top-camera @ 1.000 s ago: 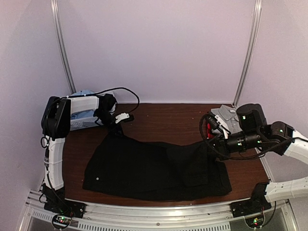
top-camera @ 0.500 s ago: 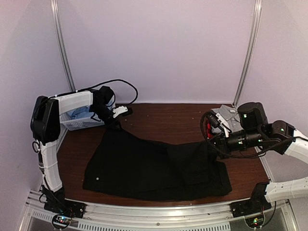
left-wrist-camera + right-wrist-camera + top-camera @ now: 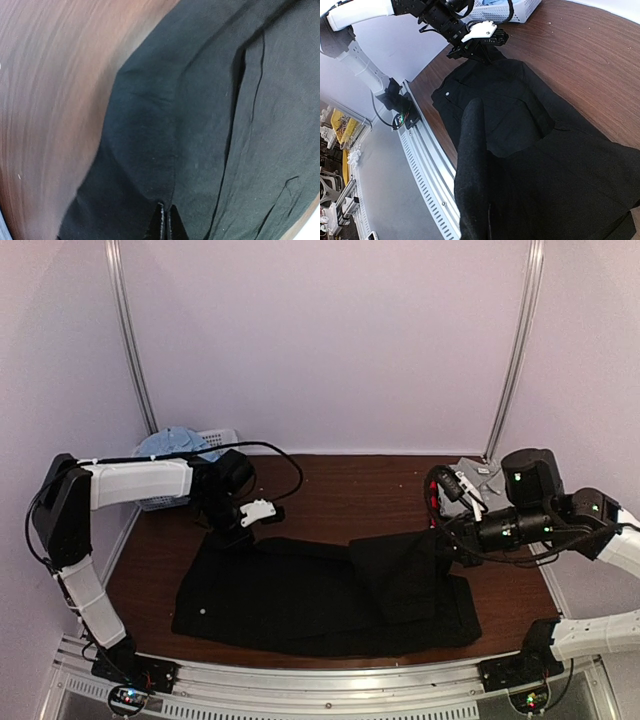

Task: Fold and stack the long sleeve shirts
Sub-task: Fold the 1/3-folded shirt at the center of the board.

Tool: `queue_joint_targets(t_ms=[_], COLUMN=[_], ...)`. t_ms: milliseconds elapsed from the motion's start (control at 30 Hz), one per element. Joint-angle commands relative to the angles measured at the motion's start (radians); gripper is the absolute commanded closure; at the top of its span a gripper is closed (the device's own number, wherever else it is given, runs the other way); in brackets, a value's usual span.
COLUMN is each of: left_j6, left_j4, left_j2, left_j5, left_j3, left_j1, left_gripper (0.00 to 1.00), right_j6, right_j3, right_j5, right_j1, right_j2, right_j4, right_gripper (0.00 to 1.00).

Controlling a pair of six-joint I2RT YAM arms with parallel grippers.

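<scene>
Left gripper and right gripper pinch the rumpled black shirt.

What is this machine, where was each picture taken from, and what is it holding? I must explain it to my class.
Two robot arms are mounted on a metal rail along the near edge of a brown table. One picture looks down from above; the other two come from a camera on each wrist. A black shirt lies spread on the table. The left gripper is shut on its far left corner, the right gripper on a raised fold at its right side. A white basket at the far left holds light blue cloth.
</scene>
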Motion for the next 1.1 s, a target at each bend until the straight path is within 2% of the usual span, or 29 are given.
queue_joint_targets(t_ms=[0, 400, 667, 867, 1067], left_j6=[-0.078, -0.095, -0.101, -0.110, -0.155], left_j4=[0.065, 0.099, 0.109, 0.115, 0.127], left_j2=[-0.076, -0.223, -0.201, -0.162, -0.167], left_j5=[-0.098, -0.085, -0.064, -0.092, -0.175], left_j3=[-0.097, -0.178, -0.224, -0.254, -0.234], left_j1=[-0.010, -0.014, -0.043, -0.050, -0.049], left_gripper=[1.00, 1.00, 1.00, 0.84, 0.63], right_j6=[0.056, 0.154, 0.174, 0.178, 0.187], right_j3=[-0.021, -0.024, -0.068, -0.082, -0.109], right_j5=[-0.039, -0.055, -0.041, -0.025, 0.009], right_j1=[-0.005, -0.005, -0.005, -0.005, -0.005], right_j2=[-0.051, -0.143, -0.164, -0.131, -0.083], right_j4=[0.003, -0.008, -0.013, -0.002, 0.043], right_gripper=[1.00, 1.00, 1.00, 1.00, 1.00])
